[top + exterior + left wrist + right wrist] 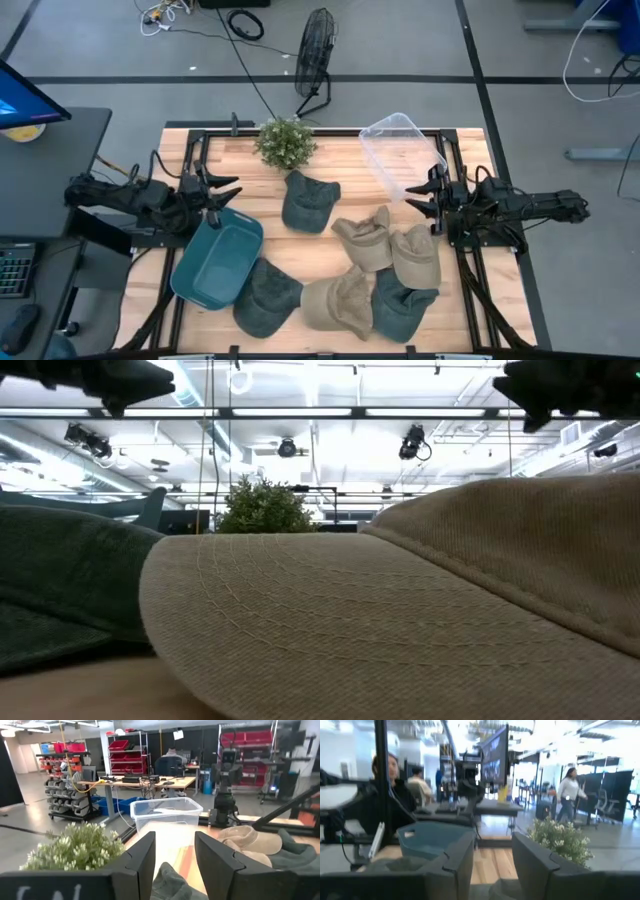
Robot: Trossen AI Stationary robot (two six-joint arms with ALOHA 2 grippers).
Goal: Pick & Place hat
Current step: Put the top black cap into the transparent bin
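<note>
Several caps lie on the wooden table: a dark green one (pixel 305 202) at the middle, a tan pair (pixel 390 250) right of it, more tan (pixel 340 300) and green caps (pixel 268 297) along the near edge. A teal bin (pixel 215 260) sits at the left, a clear bin (pixel 400 150) at the far right. My left gripper (pixel 228 190) (pixel 173 857) hovers open at the left edge, above the teal bin's far corner. My right gripper (pixel 425 195) (pixel 492 857) hovers open at the right edge, beside the clear bin. In the low view a tan cap's brim (pixel 400 630) fills the picture.
A small potted plant (pixel 286 142) stands at the far edge near the middle. Bare wood shows between the dark green cap and the two arms. A fan (pixel 315 55) and cables lie on the floor beyond the table. People show in the room behind.
</note>
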